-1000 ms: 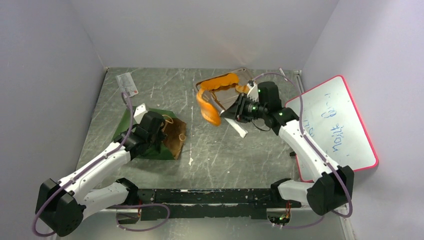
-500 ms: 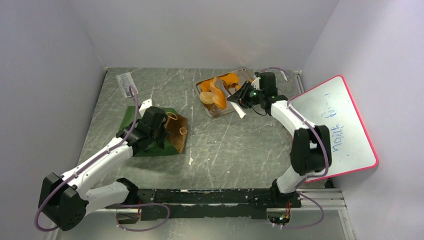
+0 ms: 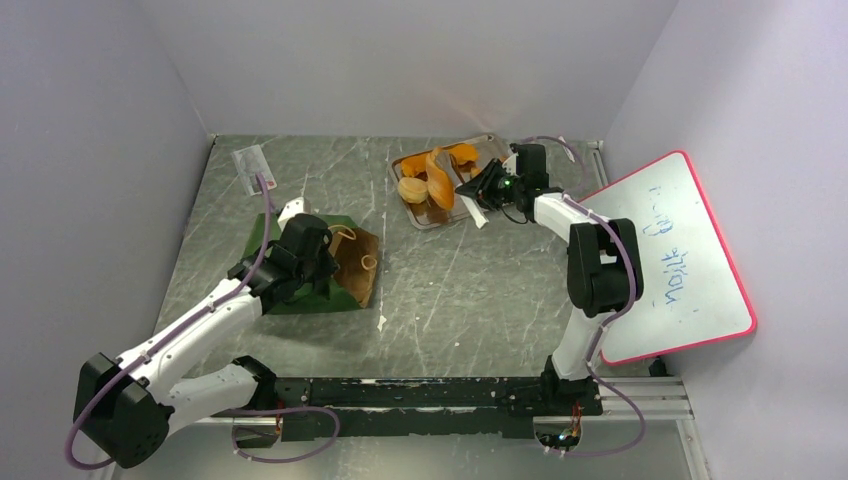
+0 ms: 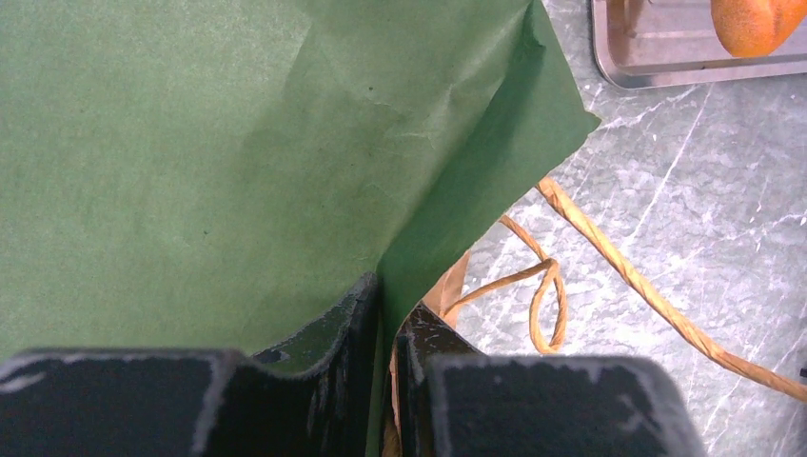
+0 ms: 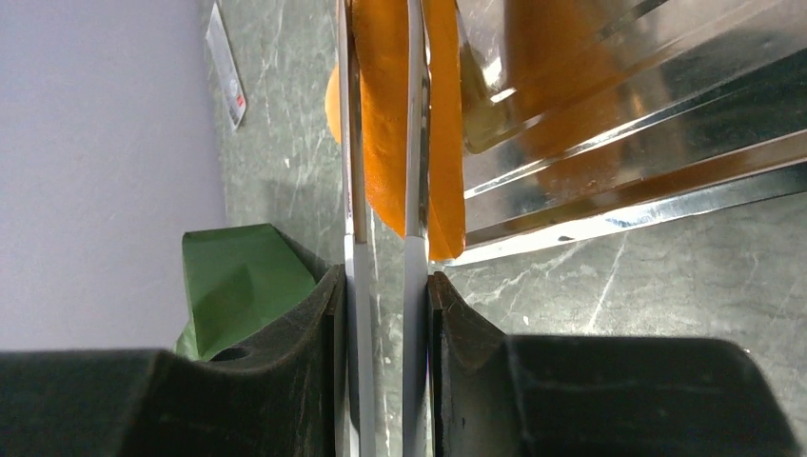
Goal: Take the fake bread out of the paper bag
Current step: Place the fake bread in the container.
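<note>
Bench (image 3: 450, 290): grey-green marbled top, carrying everything.
Whiteboard (image 3: 670, 250): pink-rimmed, propped at my right side.
Paper bag (image 3: 320, 303): held up tilted at the left of the bench, green outside, brown mouth turned rightward, well apart from the tray.
Tray (image 3: 447, 212): shiny metal, at the far middle.
Fake bread (image 3: 432, 175): orange pieces heaped on the tray.
Left claw (image 4: 385, 324): clenched on the bag's green edge.
Right claw (image 5: 385, 286): clenched on two thin white blades (image 5: 357, 314); an orange piece sits between them at the tray's rim.
Cord handles (image 4: 609, 257): tan loops sticking out at the bag's mouth.
</note>
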